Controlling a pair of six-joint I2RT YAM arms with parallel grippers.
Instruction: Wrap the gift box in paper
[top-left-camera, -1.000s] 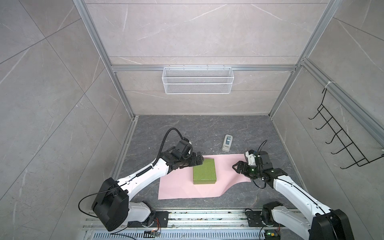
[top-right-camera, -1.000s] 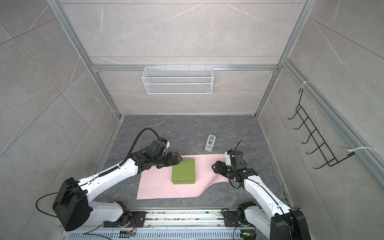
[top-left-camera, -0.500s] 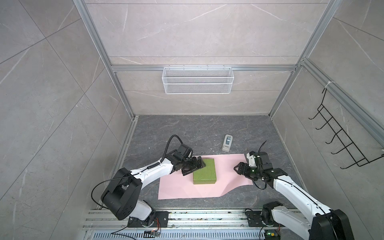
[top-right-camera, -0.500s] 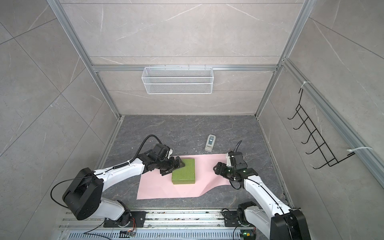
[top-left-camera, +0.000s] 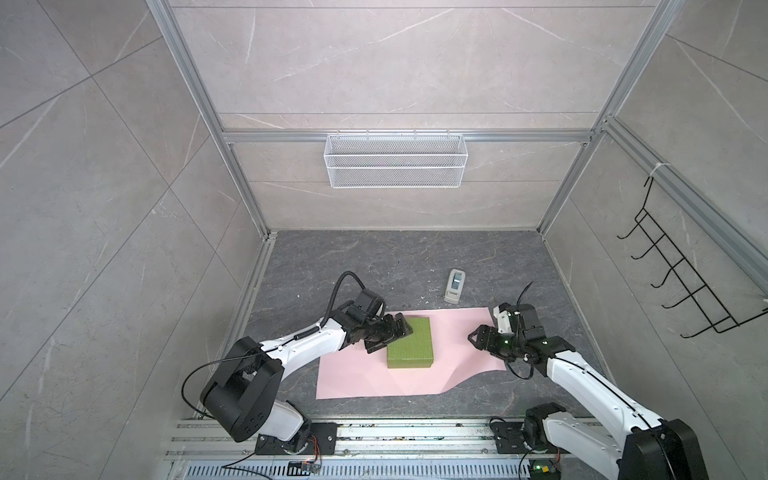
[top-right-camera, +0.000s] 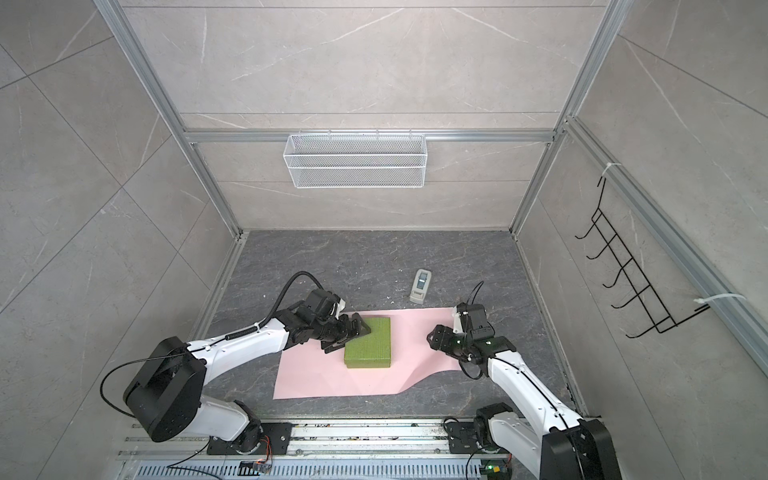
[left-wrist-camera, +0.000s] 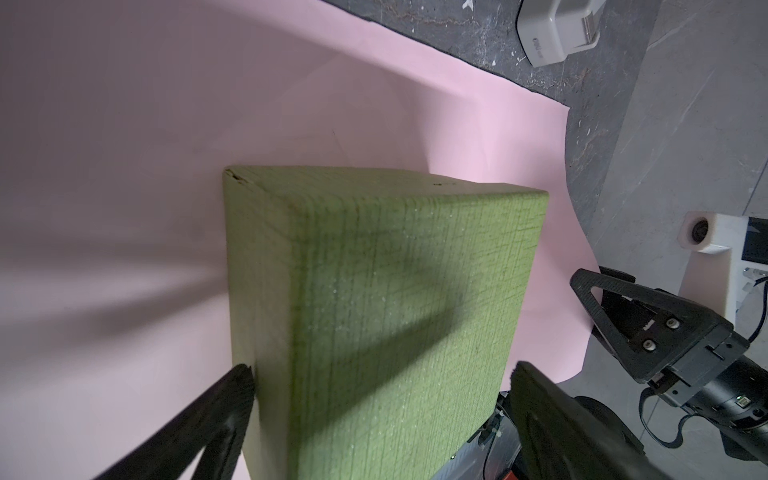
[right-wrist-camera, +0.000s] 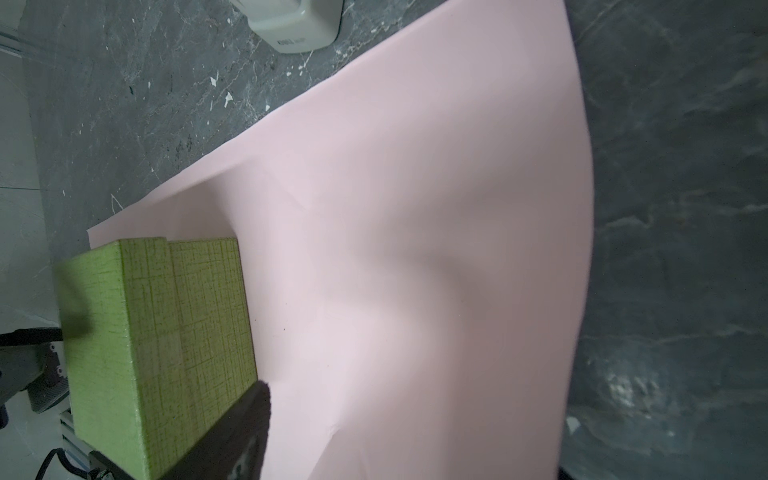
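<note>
While left pincer (top-left-camera: 390, 337) straddles 1 gift box (top-left-camera: 410, 345), 1 paper (top-left-camera: 357, 374) lies beneath.

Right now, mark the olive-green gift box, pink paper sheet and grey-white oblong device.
olive-green gift box (top-left-camera: 409, 340): a top view, top face.
pink paper sheet (top-left-camera: 353, 380): a top view, bare flat area.
grey-white oblong device (top-left-camera: 454, 286): a top view, its body.

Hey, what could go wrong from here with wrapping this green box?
The left gripper straddles the gift box with open jaws; closing or pushing could skid it off-centre on the paper. The paper bows up beside the right gripper; a grab there may crumple it.
</note>
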